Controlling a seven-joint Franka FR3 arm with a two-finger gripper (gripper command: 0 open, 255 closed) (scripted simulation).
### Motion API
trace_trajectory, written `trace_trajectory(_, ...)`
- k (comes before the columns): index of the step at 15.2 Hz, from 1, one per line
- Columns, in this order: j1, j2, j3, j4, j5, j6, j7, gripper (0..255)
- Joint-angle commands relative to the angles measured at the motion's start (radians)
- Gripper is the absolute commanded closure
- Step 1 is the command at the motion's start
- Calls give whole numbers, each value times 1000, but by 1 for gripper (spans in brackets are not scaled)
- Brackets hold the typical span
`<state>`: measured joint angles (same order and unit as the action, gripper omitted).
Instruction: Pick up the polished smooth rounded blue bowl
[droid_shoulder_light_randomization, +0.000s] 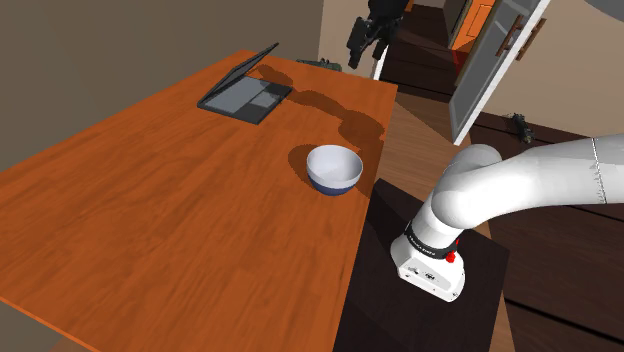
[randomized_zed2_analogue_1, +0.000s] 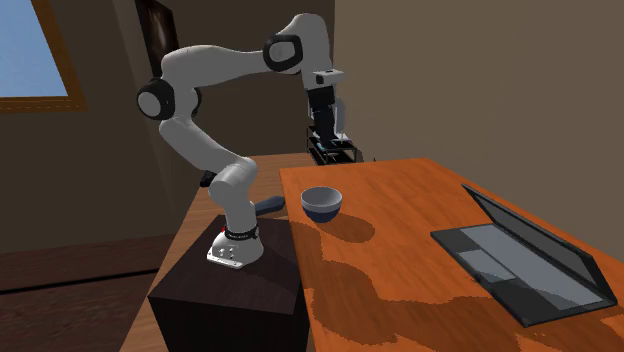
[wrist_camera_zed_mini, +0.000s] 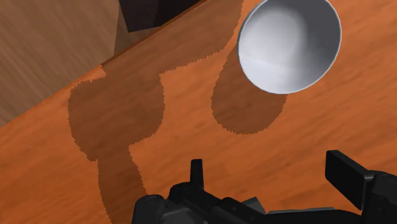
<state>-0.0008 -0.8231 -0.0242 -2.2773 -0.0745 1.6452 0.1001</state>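
Orange-brown wood ran across the worktop (droid_shoulder_light_randomization: 150, 220) under my camera, matt and streaked with grain, with the arm's shadow lying dark over it. My claw (wrist_camera_zed_mini: 272, 168) hung well above that surface with its two black fingers (wrist_camera_zed_mini: 347, 175) spread wide and nothing between them. From the second exterior view I saw the claw (randomized_zed2_analogue_1: 329, 143) held high, pointing down over the far part of the worktop.

Ahead of the fingertips and off their line sat the bowl (wrist_camera_zed_mini: 289, 44), upright on the wood, near the worktop edge closest to the dark stand (droid_shoulder_light_randomization: 400, 300). Its outside was deep blue and its inside pale grey-white, a round, smooth shell with a thin plain rim (droid_shoulder_light_randomization: 333, 168).

I judged it rigid and light, but glossy enough to slip, and likely to chip if knocked. The curved wall offered no flat face, so I reckoned the rim was the place to take it: one finger inside, one outside, closing across the wall from above. A pinch across the whole width looked too wide and prone to squirt out.

Farther off lay an open grey laptop (droid_shoulder_light_randomization: 245, 95), well apart from the bowl.
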Motion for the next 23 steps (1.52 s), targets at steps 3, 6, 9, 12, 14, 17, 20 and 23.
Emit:
trace_trajectory(3, 2, -6, 34, -54, 13, 30, 46, 0)
trace_trajectory(6, 9, -7, 86, -128, 35, 76, 116, 0)
trace_trajectory(9, 18, 4, 139, -192, 61, 125, 186, 0)
trace_trajectory(12, 29, 28, 195, -247, 89, 177, 258, 0)
trace_trajectory(14, 37, 52, 233, -279, 108, 214, 305, 0)
trace_trajectory(17, 49, 100, 291, -317, 137, 274, 378, 0)
trace_trajectory(20, 58, 164, 351, -344, 163, 338, 452, 0)
trace_trajectory(23, 63, 224, 399, -357, 180, 390, 512, 0)
